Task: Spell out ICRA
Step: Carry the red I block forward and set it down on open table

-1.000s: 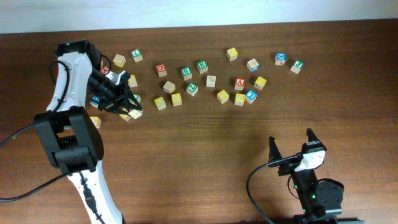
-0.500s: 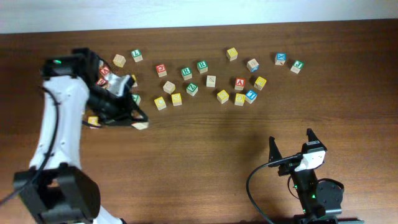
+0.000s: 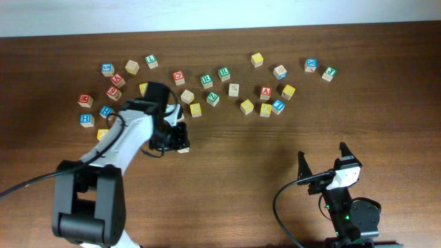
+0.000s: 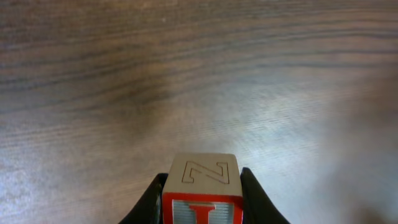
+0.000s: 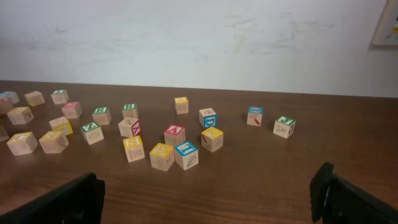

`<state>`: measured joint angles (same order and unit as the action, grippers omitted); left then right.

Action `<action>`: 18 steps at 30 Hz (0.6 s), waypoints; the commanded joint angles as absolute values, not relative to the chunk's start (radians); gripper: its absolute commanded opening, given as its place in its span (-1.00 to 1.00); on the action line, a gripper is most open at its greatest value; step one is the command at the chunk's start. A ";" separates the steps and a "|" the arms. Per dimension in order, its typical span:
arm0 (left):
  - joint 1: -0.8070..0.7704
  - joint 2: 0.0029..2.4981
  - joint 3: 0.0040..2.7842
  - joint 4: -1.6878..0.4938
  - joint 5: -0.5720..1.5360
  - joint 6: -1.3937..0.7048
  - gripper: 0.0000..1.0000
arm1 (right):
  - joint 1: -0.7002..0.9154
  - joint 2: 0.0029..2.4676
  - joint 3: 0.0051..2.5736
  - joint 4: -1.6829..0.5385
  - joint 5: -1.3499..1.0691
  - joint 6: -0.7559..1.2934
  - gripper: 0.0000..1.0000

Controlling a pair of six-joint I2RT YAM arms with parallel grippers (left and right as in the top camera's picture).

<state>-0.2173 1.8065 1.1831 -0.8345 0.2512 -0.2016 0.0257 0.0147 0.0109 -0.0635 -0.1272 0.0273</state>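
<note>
My left gripper (image 3: 180,141) (image 4: 202,190) is shut on a wooden cube (image 4: 203,176) with a red I on the face toward the camera and a Z on top. It hangs just above bare wood in front of the scattered cubes. The red A cube (image 3: 265,91) (image 5: 174,132) stands in the row at the back right. A green cube that reads R (image 3: 207,80) (image 5: 101,114) stands left of it. Which yellow cube bears the C I cannot tell. My right gripper (image 3: 322,160) (image 5: 208,199) rests open near the front edge, nothing between its fingers.
Many other letter cubes lie scattered along the back half of the table, from a cluster at the far left (image 3: 103,89) to a blue and a green one at the far right (image 3: 311,65). A second green cube (image 3: 224,72) stands beside the R.
My left arm has swung from the left cluster toward the middle and nearer the front, carrying the I cube with it. The right arm has not moved.
</note>
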 commanded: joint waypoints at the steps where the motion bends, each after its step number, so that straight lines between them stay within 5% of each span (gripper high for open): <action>1: -0.299 1.803 1.144 -0.812 0.047 -0.331 -0.71 | 0.027 0.008 0.006 -0.070 -0.120 0.038 0.96; 18: -0.390 1.805 1.046 -0.776 -0.086 -0.481 -0.60 | 0.027 0.008 0.006 -0.070 -0.120 0.038 0.96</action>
<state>-0.3882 1.8042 1.0714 -0.7921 -0.0837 -0.4656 0.0257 0.0147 0.0109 -0.0635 -0.1272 0.0269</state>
